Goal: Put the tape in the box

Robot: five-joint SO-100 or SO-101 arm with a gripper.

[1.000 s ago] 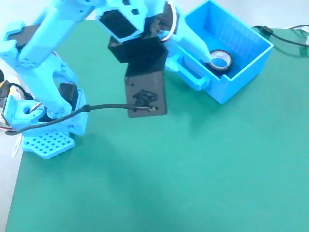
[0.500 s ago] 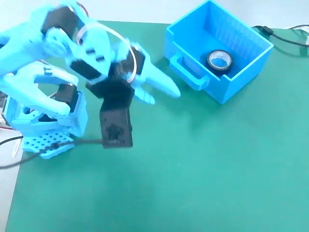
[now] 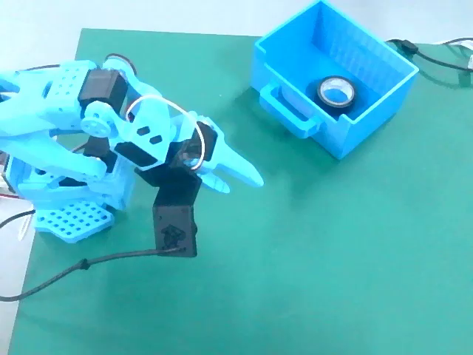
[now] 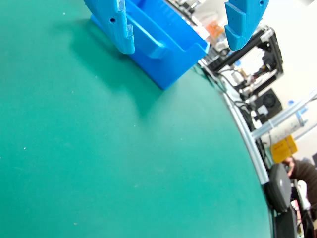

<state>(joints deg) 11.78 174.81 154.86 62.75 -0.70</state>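
Observation:
The blue box stands at the top right of the green mat in the fixed view, its loop handle facing the arm. The black tape roll with a pale core lies flat inside it on the bottom. My gripper is open and empty, low over the mat to the left of the box and well apart from it, pointing right. In the wrist view the two blue fingers stand wide apart around my gripper, with the box ahead between them. The tape is hidden there.
The arm's base sits at the left edge of the green mat. A black cable runs off to the lower left. More cables lie behind the box. Equipment stands beyond the mat's far edge.

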